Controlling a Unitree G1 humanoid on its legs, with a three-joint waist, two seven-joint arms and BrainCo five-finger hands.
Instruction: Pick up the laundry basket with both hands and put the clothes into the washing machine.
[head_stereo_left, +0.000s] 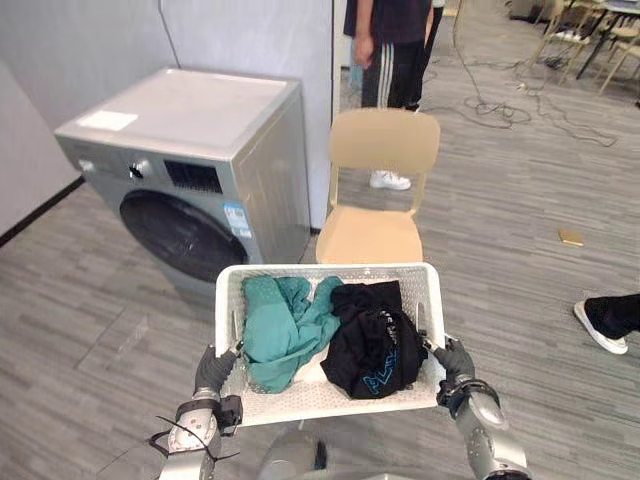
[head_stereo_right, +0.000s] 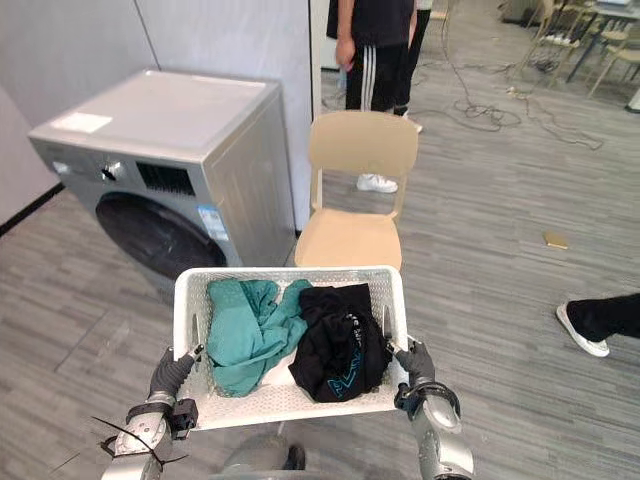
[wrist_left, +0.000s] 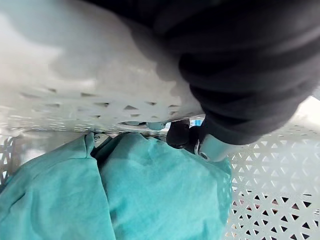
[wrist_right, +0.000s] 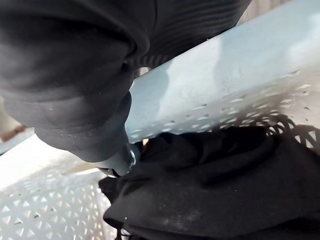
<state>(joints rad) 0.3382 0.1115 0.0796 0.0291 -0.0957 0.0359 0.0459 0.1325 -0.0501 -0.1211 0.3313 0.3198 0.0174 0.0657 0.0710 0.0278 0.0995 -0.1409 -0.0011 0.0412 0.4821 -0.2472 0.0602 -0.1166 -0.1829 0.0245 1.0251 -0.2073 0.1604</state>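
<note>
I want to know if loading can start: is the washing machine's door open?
No, the round dark door sits shut, flush in the front of the washing machine.

Left hand (head_stereo_left: 214, 368) and right hand (head_stereo_left: 455, 360) seemingly grip basket (head_stereo_left: 330, 270).

laundry basket (head_stereo_left: 330, 271): we see white, with triangle-holed lattice
teal garment (head_stereo_left: 280, 330): plain
black garment (head_stereo_left: 370, 340): we spot teal print
washing machine (head_stereo_left: 200, 120): silver-grey, dark door
chair (head_stereo_left: 385, 140): beige
floor (head_stereo_left: 500, 250): grey planks

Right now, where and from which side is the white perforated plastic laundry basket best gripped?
The side rims, left and right, from outside: the white perforated plastic laundry basket is wide, open-topped; the left hand and right hand hold it there.
</note>
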